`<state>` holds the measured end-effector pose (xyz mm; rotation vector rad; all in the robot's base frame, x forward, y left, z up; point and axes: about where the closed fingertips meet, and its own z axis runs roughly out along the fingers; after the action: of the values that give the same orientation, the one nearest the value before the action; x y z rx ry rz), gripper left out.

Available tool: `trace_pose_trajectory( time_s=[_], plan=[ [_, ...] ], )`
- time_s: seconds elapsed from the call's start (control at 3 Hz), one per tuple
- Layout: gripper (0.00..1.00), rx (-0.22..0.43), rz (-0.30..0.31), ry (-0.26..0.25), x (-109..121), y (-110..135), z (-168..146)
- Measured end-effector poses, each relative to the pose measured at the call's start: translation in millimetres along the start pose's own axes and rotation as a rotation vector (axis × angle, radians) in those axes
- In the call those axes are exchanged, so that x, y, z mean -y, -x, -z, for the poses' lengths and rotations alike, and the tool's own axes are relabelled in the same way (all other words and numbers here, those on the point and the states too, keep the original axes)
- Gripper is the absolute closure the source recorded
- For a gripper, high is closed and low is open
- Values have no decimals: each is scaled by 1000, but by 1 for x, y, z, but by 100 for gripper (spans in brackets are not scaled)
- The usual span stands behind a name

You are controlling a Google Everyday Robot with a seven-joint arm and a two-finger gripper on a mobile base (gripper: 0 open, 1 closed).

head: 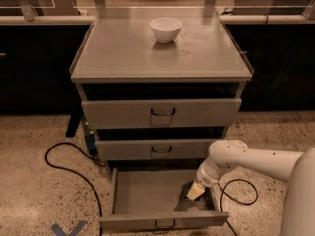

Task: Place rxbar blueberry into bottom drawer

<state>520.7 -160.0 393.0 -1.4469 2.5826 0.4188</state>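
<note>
Hovering low inside the open bottom drawer [142, 195], right side: the gripper [195, 191]. A dark sliver at its tip is probably the rxbar blueberry [187, 185]; whether the grip is closed on it, cannot tell. Step in hand: placement. Next move calls for release onto the tray floor, then a lift clear of the middle drawer [157, 150].

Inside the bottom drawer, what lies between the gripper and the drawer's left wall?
Bare grey floor only, in the camera view; the gripper hangs at the right side of the bottom drawer.
</note>
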Motion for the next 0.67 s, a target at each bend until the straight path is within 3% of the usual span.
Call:
trace_pose_trajectory(
  time_s=[0.33,0.67],
  plan=[
    [100,0,0,0,0,0,0],
    [100,16,7,-15,16,0,-7]
  ],
)
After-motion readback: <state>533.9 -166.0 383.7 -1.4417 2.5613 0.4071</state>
